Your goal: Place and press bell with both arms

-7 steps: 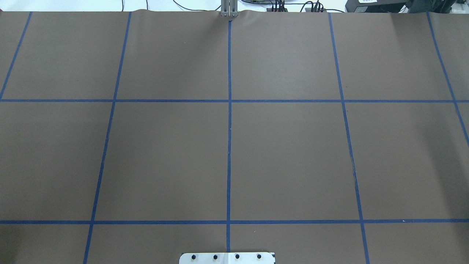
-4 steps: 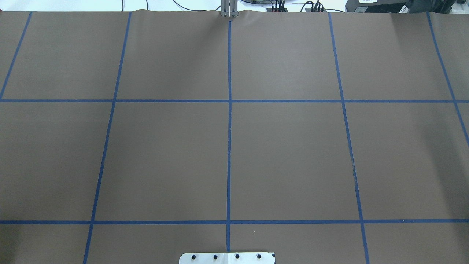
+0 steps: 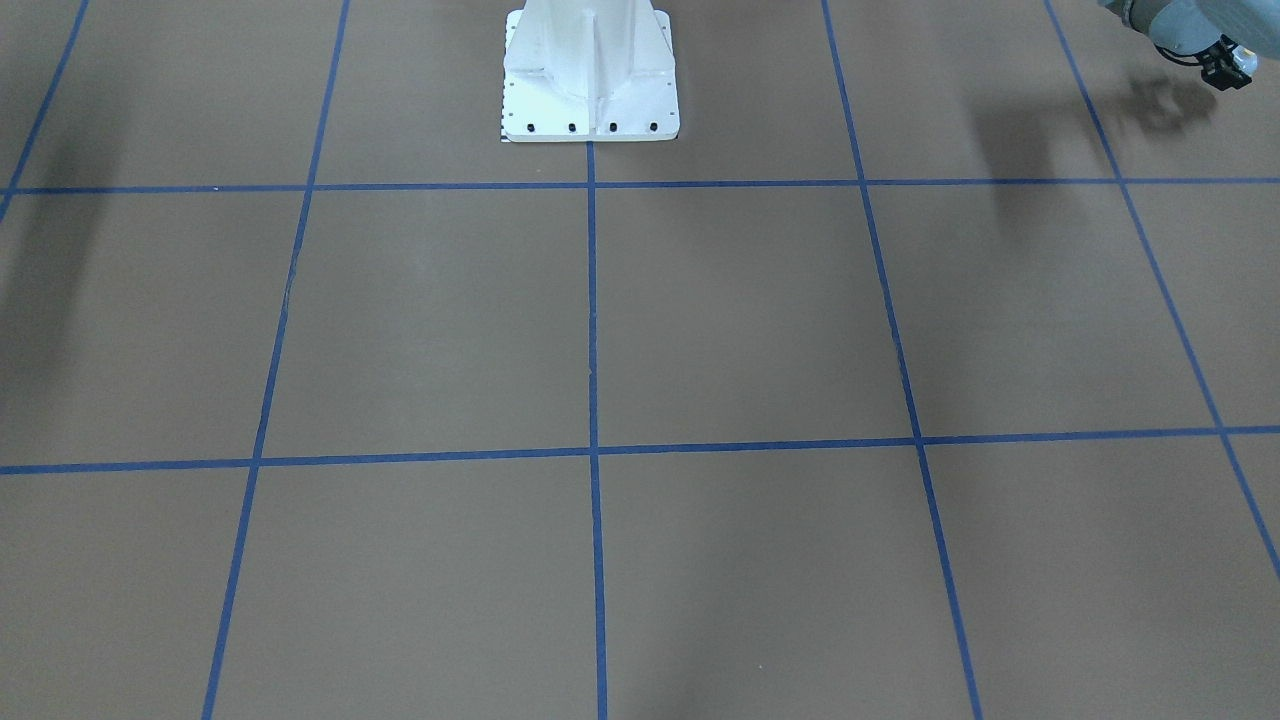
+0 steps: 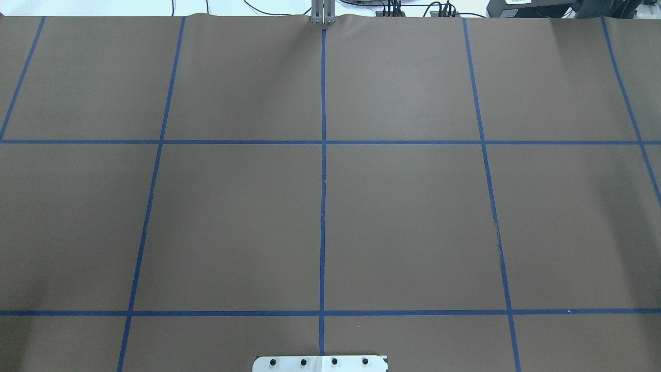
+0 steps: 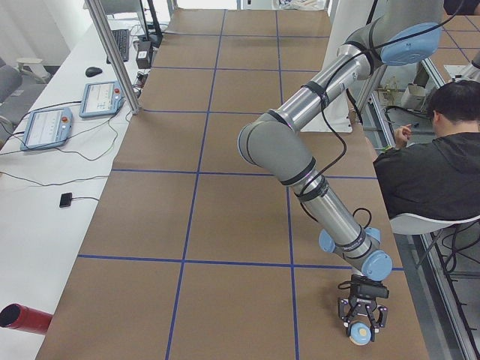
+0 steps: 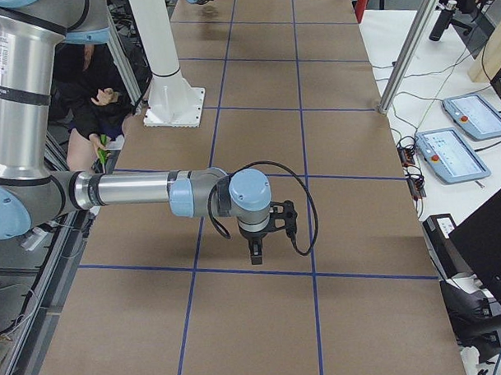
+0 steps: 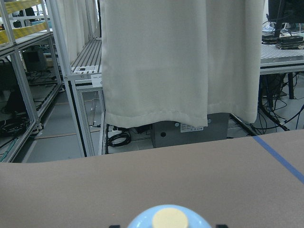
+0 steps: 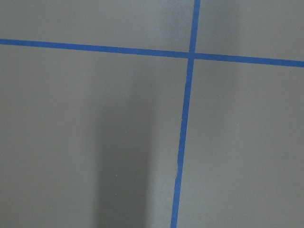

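Across the table point(image 3: 750, 320) in the front-facing view runs a grid of blue tape point(image 3: 592, 330); the white pedestal point(image 3: 590, 70) stands at the top, and a bit of the left arm point(image 3: 1185, 25) pokes in at the upper right corner. Overhead, the taped table and the pedestal's bolted plate show. From the left end, the left arm bends down to the near corner on the robot's side, where the left claw point(image 5: 363, 324) clasps the bell point(image 5: 361, 334); whether the bell touches the table cannot be told. From the right end, the right arm point(image 6: 127, 190) reaches level over the table and the right claw point(image 6: 255, 255) points down near a tape line, open. The left wrist view has the bell's blue dome and cream button at its bottom edge, between two black finger bits, a curtain point(image 7: 183, 61) beyond. The right wrist view looks down on a tape crossing
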